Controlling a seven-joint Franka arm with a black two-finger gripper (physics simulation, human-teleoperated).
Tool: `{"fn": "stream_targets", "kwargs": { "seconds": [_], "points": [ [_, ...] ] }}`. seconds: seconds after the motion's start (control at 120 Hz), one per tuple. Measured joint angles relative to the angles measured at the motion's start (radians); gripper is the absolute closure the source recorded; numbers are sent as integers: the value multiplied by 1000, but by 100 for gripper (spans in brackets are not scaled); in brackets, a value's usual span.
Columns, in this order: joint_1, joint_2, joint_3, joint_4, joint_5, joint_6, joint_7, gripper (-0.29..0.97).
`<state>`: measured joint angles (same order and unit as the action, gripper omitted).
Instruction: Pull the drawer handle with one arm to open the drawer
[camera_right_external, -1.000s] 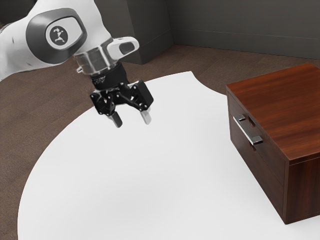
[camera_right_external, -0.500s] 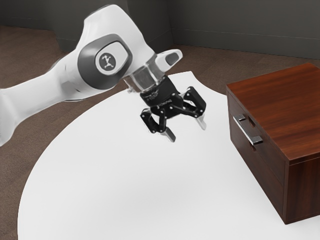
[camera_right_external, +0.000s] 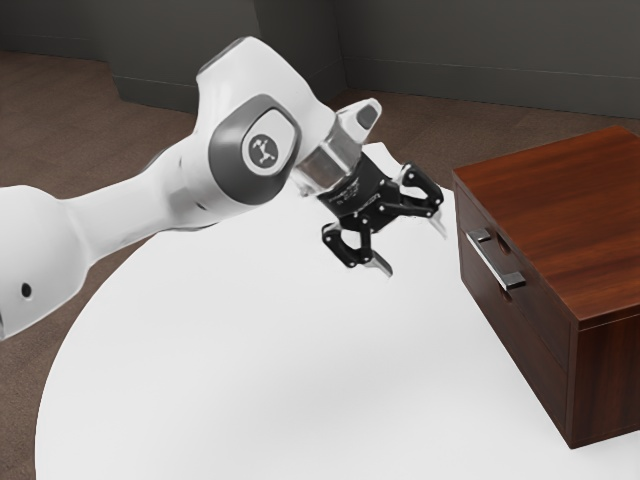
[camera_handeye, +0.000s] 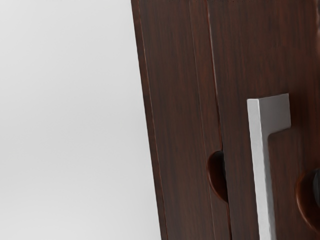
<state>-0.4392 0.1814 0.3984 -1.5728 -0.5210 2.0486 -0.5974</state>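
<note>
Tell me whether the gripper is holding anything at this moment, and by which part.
Nothing is held. The gripper is open and hovers above the table, apart from the drawer handle.

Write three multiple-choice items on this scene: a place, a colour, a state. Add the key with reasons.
1. Where is the claw?
A. Above the white table, short of the cabinet.
B. On top of the cabinet.
C. Under the table.

2. What colour is the drawer handle?
A. Black.
B. Silver.
C. Red.

3. The claw is:
A. Shut on the handle.
B. Shut on a cup.
C. Open, holding nothing.

Key:
1 A: bare table lies between it and the cabinet.
2 B: the bar is pale metal.
3 C: its fingers stand apart, nothing between.
</note>
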Motion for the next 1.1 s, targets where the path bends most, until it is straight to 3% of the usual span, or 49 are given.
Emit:
{"fn": "stream_targets", "kwargs": {
  "seconds": [0.225, 0.45, 0.75, 1.1],
  "points": [
    [-107, 13, 106, -3, -63, 66, -46, 7],
    [-142, 21, 109, -6, -84, 113, -77, 9],
    [-152, 26, 106, -16, -88, 124, -102, 24],
    [-160, 63, 102, -11, -103, 141, -118, 28]
  ]
}}
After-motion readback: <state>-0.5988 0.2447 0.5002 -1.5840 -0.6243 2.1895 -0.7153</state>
